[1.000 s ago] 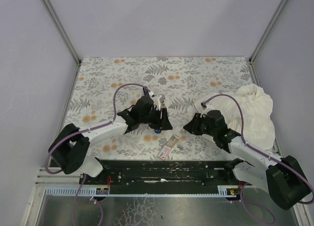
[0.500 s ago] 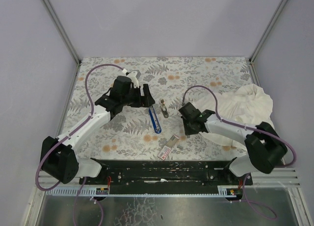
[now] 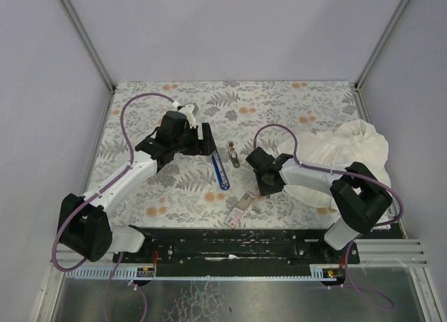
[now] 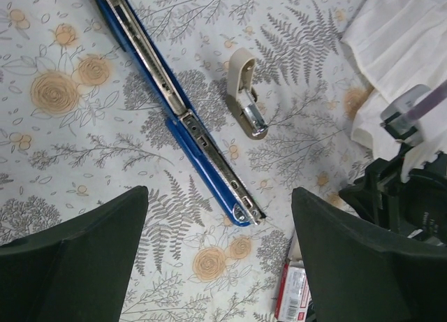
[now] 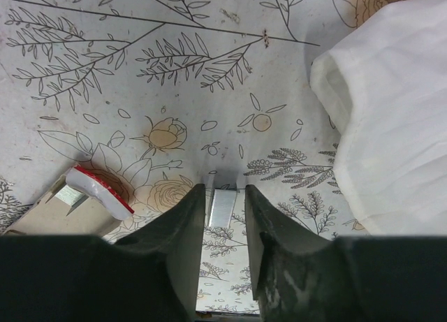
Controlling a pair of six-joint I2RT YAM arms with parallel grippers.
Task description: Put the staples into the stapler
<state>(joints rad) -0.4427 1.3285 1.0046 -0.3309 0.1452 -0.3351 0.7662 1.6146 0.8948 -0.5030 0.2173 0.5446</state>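
The blue stapler (image 3: 220, 170) lies opened out flat on the flowered table, its metal channel facing up (image 4: 188, 119). A tan and metal part (image 4: 244, 95) lies beside it. My left gripper (image 4: 218, 196) hovers by the stapler's far end, open wide and holding nothing; from above it (image 3: 209, 146) sits just left of the stapler. The staples box (image 5: 101, 189), white with a red edge, rests by its cardboard tray (image 5: 56, 214). My right gripper (image 5: 225, 189) stands on the table with its jaws narrowly apart around a silvery strip of staples (image 5: 223, 209).
A big white cloth (image 3: 349, 154) is bunched at the right, close to the right arm (image 5: 391, 126). The staples box (image 3: 237, 214) and tray (image 3: 248, 198) lie near the front edge between the arms. A black rail (image 3: 230, 242) runs along the front.
The left gripper let go of the stapler, opened wide and drew back left; the stapler now lies open on the table. The right gripper moved down and its jaws parted slightly.
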